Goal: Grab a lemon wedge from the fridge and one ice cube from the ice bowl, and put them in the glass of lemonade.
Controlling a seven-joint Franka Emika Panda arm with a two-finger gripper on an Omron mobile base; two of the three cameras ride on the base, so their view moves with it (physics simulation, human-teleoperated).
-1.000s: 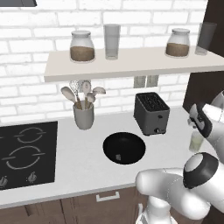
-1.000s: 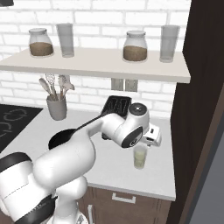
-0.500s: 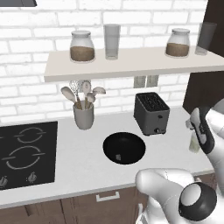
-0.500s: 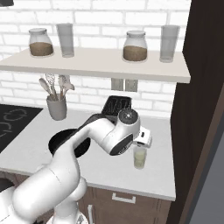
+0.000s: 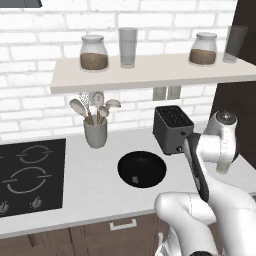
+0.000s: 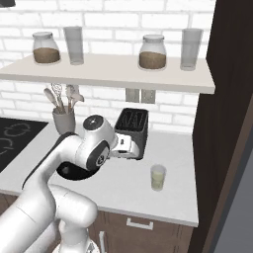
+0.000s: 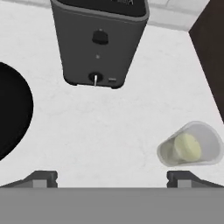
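The gripper is seen spread wide above the white counter, its two finger tips well apart with nothing between them. Just beyond the right tip, the glass of lemonade is seen from above: a small clear tumbler holding pale yellow-green liquid, standing upright on the counter near the dark cabinet side. Farther off, the black ice bowl lies beside the dark toaster.

A boxy dark grey toaster stands at the back edge of the white counter, below a pale wall shelf. On that shelf stand two glass jars of brown stuff and two tall clear grey glasses. A grey utensil cup of pale spoons sits near the counter's back, a black stovetop at its left end.
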